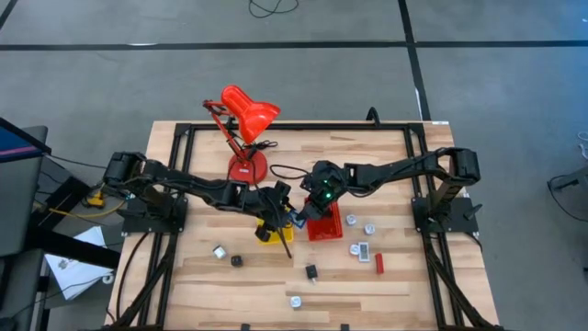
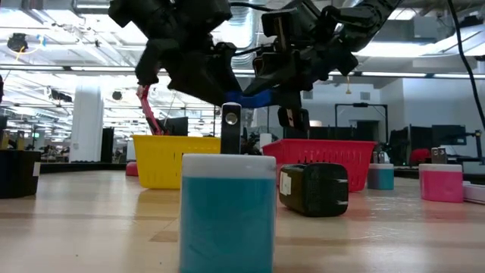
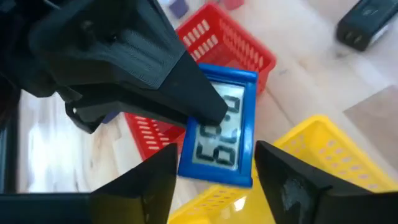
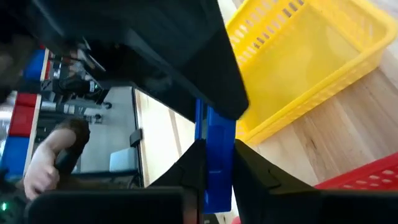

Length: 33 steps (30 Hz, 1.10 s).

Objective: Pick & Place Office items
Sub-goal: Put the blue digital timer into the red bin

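Observation:
A small blue-framed digital display (image 3: pixel 221 130), one of the office items, hangs in the air over the gap between the yellow tray (image 1: pixel 266 234) and the red tray (image 1: pixel 323 227). My right gripper (image 4: pixel 216 158) comes in from the table's right and is shut on it. My left gripper (image 3: pixel 216 158) comes from the left and is open, with one finger standing close on each side of the display's lower end. In the low view the display (image 2: pixel 254 98) shows between the two dark hands, above the trays. My right gripper pinches the display between its two fingers, one on the screen face (image 3: pixel 211 102) and one on the back, so that its thin edge (image 4: pixel 214 146) shows between them. The fingers slant down from the table's right. The display hangs clear above the trays. My left gripper's fingers (image 3: pixel 155 180) flank the display's lower end; I cannot tell whether they touch it.
The big red desk lamp (image 1: pixel 243 119) stands at the far side, behind the arms. Several small items lie loose on the near half of the table (image 1: pixel 363 250), among them a black adapter (image 2: pixel 314 188) and a teal block (image 2: pixel 227 212). A person's hand (image 4: pixel 56 162) shows beyond the table.

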Tool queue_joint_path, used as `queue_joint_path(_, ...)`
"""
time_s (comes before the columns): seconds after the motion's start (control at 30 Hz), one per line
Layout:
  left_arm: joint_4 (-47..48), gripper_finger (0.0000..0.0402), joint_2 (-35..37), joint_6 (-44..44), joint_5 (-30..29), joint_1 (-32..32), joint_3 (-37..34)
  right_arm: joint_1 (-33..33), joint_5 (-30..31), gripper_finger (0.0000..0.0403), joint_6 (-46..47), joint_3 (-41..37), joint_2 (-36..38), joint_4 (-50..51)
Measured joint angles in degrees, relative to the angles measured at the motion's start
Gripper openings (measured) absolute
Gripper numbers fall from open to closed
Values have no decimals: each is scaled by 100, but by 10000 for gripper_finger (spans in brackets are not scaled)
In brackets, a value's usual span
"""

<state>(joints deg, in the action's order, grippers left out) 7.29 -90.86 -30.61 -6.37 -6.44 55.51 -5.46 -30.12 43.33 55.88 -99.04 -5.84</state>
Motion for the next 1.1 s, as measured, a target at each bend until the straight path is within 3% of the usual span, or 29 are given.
queue_joint_path(0.2, 382, 263, 519, 215, 782, 262, -136, -24, -78, 50, -589, 3, 250, 550)
queue_joint_path(0.4, -580, 278, 1493, 653, 1646, 595, -971, -17, 652, 52, -1509, 4, 908, 1545)
queue_joint_path(0.57, -1995, 278, 2372, 1295, 1687, 717, -1915, -9, 1339, 53, -2204, -1, 1429, 2365)
queue_joint_path(0.8, -3750, 278, 3303, 1461, 1662, 716, -2932, 184, 2350, 53, -3106, 0, 1795, 3405)
queue_joint_path(1.1, -4067, 278, 3759, 1826, 1590, 738, -3368, 829, 2853, 54, -3459, -4, 1549, 3509)
